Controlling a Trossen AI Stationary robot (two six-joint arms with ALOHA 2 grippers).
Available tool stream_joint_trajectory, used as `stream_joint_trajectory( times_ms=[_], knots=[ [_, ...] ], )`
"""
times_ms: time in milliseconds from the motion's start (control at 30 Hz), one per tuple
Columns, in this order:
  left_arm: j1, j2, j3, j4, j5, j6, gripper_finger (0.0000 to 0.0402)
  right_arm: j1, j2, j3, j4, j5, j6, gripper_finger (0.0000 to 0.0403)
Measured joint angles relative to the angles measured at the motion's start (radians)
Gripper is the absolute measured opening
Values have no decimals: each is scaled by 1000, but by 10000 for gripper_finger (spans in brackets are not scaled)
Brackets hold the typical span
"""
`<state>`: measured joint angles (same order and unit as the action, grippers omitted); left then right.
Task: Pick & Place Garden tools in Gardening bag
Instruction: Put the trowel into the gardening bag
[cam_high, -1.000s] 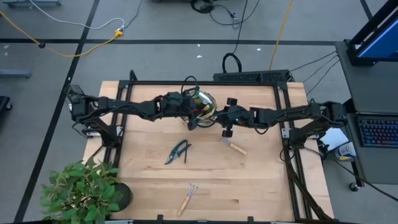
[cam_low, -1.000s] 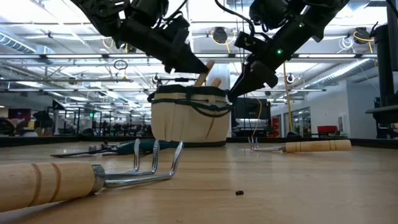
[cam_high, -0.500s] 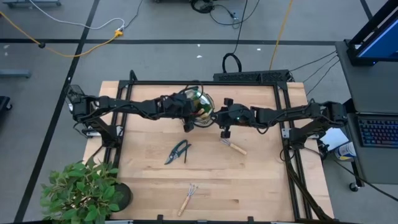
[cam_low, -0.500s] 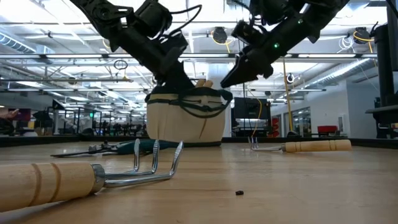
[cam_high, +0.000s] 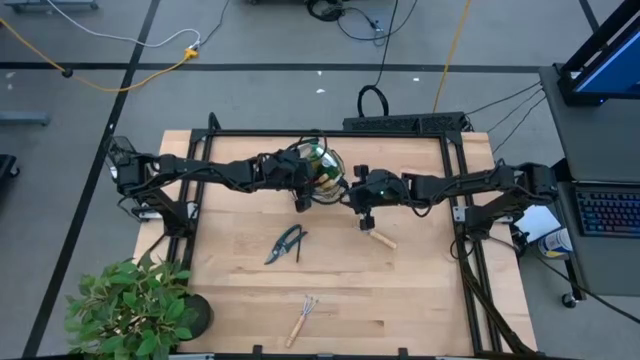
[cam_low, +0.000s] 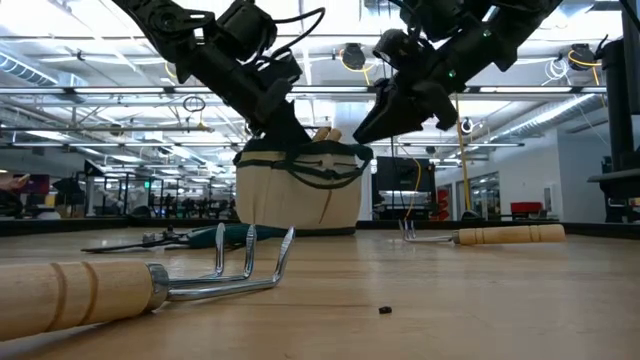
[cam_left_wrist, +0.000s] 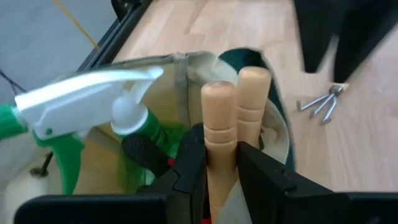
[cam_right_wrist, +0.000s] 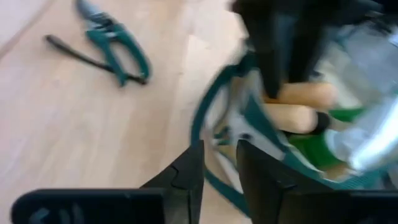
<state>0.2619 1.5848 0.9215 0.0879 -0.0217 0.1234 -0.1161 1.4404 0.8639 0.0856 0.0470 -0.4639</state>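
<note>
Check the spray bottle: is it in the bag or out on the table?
In the bag. The left wrist view shows the spray bottle standing inside the beige gardening bag, beside two wooden handles.

Even, bright overhead light falls on the wooden table (cam_high: 400, 300) in the high view, throwing only faint, soft shadows under the arms — no glare on the wood. In the low view the room's ceiling lamps and windows burn white behind the dark arms, which read almost as silhouettes, and the nearest rake handle (cam_low: 70, 292) is out of focus while the gardening bag (cam_low: 300, 195) is sharper. Both wrist views are smeared by motion — the right wrist view most, where the bag (cam_right_wrist: 292, 118) is streaked and the pruning shears (cam_right_wrist: 112, 46) softened.
</note>
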Motion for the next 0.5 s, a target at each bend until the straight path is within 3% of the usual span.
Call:
stream_joint_trajectory(
  times_ms=[267,500],
  knots=[
    [7,0,0,-8,-6,0,93,-1,4,0,73,83,-191,179],
    [8,0,0,-8,33,0,93,-90,5,0,70,-49,-382,225]
  ],
)
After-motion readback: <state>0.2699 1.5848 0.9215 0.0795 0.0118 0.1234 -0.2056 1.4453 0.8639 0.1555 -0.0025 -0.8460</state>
